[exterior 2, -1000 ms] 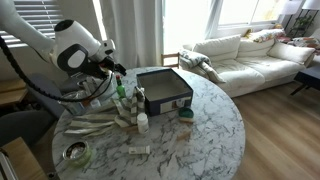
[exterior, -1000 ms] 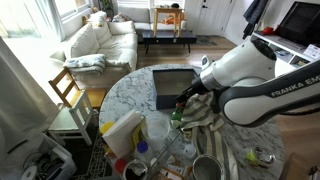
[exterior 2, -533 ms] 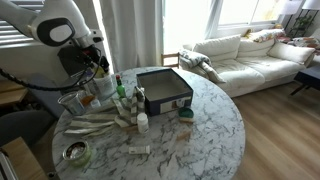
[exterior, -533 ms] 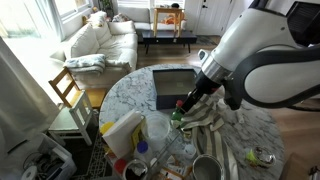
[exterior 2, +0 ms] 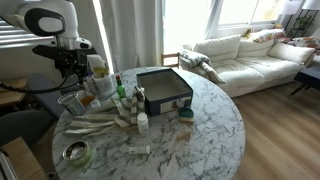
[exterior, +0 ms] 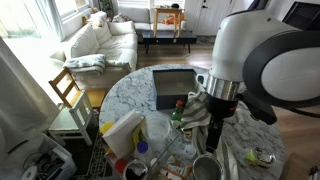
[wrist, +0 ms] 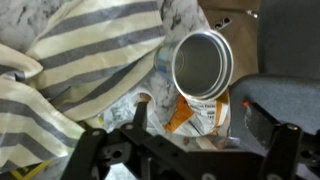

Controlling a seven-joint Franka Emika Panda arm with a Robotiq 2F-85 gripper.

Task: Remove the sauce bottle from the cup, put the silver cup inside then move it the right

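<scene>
My fingers [wrist: 192, 110] hang spread wide with nothing between them, just above the silver cup [wrist: 203, 62]. It stands empty on the bench [exterior 2: 200, 130], mouth toward the wrist camera, beside the striped cloth [wrist: 90, 60]. In an exterior view the silver cup [exterior: 205, 168] sits near the bench edge, below the arm [exterior: 250, 60].

I judge this to be the start of step 2. The silver cup is not yet lifted and not yet inside the cup, and the shift to the right is not done. The sauce bottle [exterior: 178, 112] shows its red cap beside the wrist. I cannot tell whether it is clear of the cup, because the arm hides that spot. A pale round shape [exterior 2: 103, 88] may be the cup.

I count 1 silver cup, 1 sauce bottle, 1 striped cloth, 1 arm and 2 fingers.
</scene>
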